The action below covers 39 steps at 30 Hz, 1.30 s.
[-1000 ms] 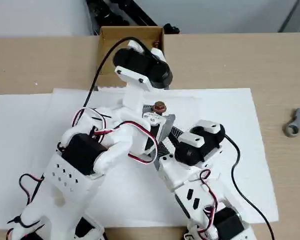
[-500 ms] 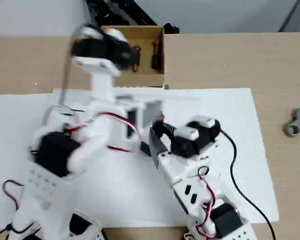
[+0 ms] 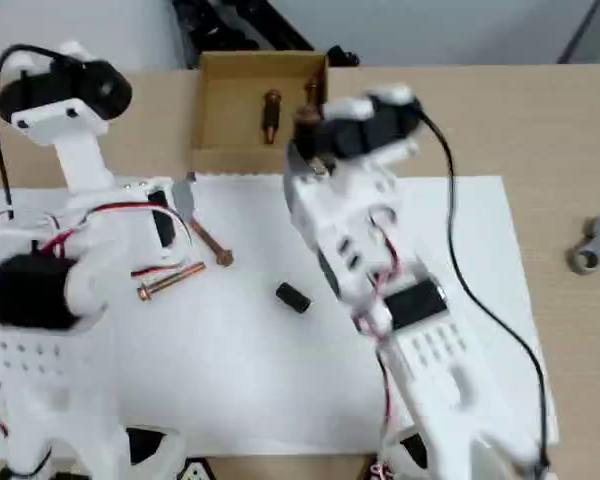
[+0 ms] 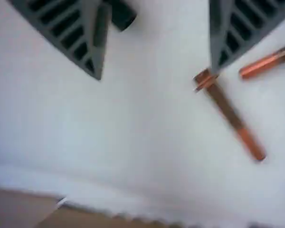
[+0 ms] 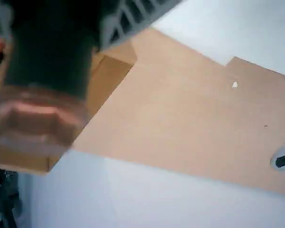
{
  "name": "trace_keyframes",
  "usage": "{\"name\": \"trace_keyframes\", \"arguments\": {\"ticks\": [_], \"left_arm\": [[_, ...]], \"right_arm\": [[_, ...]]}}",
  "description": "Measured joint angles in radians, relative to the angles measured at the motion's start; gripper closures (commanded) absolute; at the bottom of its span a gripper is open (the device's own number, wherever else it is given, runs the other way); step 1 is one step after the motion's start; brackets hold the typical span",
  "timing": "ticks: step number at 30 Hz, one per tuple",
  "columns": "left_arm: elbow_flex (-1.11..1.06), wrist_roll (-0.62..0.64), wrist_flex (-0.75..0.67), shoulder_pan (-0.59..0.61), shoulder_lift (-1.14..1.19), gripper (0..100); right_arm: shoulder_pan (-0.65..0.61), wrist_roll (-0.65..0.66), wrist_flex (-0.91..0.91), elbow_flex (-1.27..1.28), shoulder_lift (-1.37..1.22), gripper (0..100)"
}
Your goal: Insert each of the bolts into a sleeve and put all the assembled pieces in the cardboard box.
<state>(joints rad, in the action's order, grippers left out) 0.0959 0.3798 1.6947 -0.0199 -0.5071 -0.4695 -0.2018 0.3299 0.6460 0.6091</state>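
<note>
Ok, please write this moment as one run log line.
left pincer: open above paper | right pincer: holds assembled piece at cardboard box | loose: two bolts, one sleeve

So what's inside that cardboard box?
Two sleeved bolts lie on the cardboard box floor. A third copper piece shows at the right tool, whose arm covers that side of the box.

The cardboard box (image 3: 212,125) sits midway along the far edge of the worktop (image 3: 540,120), with two assembled pieces (image 3: 271,112) lying in it. The right end effector (image 3: 308,118) holds a third piece (image 5: 42,61) over its right wall. A paper sheet (image 3: 280,390) lies just before the box. On the sheet's left half lie a far bolt (image 3: 211,243) and a near bolt (image 3: 170,282), with a sleeve (image 3: 293,297) to their right. A small part (image 3: 590,245) lies by the worktop's right edge.
</note>
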Motion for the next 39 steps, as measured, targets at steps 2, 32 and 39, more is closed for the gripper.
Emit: {"name": "trace_keyframes", "arguments": {"ticks": [2, 32, 39], "left_arm": [[0.0, 0.0, 0.028, 0.029, 0.052, 86], [0.114, 0.261, 0.031, 0.157, 0.879, 85], [0.072, 0.305, 0.035, 0.242, 0.893, 85]], "right_arm": [[0.0, 0.0, -0.032, -0.091, -0.141, 99.6], [0.135, -0.002, -0.009, -1.554, -1.639, 82.6], [0.137, -0.002, 0.075, -1.729, -1.715, 82.6]]}}
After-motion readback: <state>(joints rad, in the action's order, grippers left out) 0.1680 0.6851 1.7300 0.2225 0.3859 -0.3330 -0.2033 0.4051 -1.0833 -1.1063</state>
